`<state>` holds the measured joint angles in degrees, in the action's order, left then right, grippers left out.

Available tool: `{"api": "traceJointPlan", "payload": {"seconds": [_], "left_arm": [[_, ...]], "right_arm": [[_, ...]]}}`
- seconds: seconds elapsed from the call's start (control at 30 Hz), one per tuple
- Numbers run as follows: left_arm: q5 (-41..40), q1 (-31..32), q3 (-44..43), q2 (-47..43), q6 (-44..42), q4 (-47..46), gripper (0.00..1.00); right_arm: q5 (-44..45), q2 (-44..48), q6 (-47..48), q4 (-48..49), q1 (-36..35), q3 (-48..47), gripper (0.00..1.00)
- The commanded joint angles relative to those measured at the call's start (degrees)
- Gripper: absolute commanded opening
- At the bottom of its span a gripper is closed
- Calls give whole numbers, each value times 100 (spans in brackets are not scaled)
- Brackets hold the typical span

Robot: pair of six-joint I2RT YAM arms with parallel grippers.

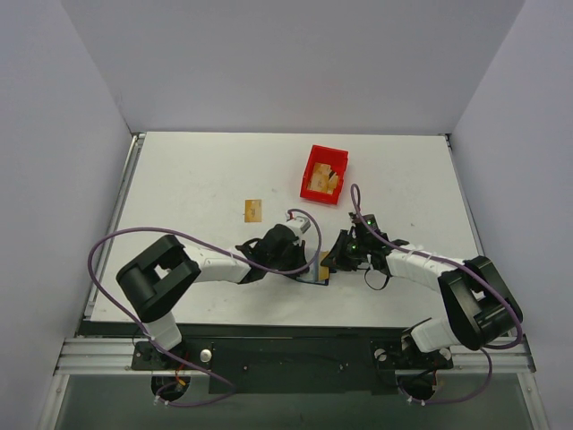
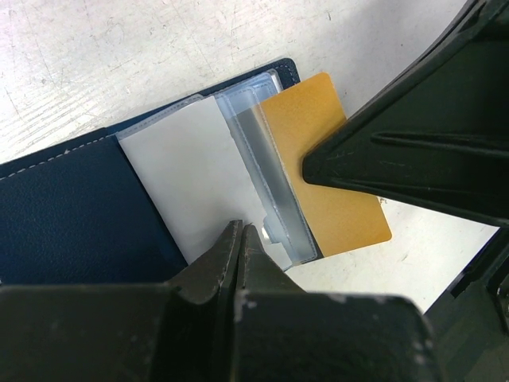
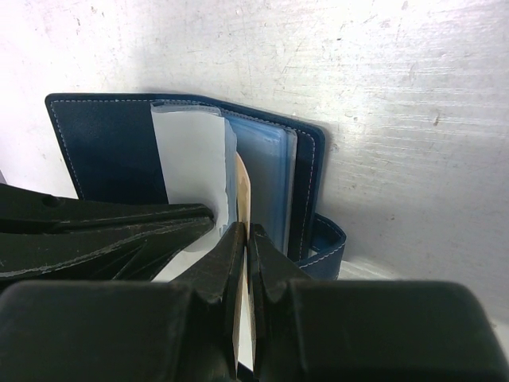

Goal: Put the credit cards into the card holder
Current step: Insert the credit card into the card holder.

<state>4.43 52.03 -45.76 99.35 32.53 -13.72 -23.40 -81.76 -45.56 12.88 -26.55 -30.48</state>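
The navy card holder (image 2: 64, 215) lies open on the table between both arms, its clear sleeves (image 2: 191, 175) fanned out. My right gripper (image 3: 246, 232) is shut on a tan-gold credit card (image 2: 306, 119), seen edge-on in the right wrist view (image 3: 243, 191), with its leading edge tucked into a clear sleeve. My left gripper (image 2: 242, 229) is shut, its tips pressing on the white sleeve page beside that card. The top view shows both grippers meeting over the holder (image 1: 313, 276). A second tan card (image 1: 253, 210) lies flat on the table, further back and to the left.
A red plastic bin (image 1: 324, 174) stands behind the grippers, right of centre. Grey walls enclose the white table (image 1: 197, 179) on three sides. Purple cables loop over both arms.
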Motion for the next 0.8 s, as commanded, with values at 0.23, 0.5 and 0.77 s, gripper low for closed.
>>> {"api": "traceJointPlan", "payload": {"seconds": [0.23,0.5,0.77], "left_arm": [[269,-79,-328,-600,-63,510,0],[322,-193,-417,-1110,-80,659,0],[234,-500,-215,-1541,-81,783,0]], "right_arm": [[55,37,30,-155,18,130,0],[-33,265,30,-102,18,95,0],[-156,494,82,-278,-17,-133,0]]}}
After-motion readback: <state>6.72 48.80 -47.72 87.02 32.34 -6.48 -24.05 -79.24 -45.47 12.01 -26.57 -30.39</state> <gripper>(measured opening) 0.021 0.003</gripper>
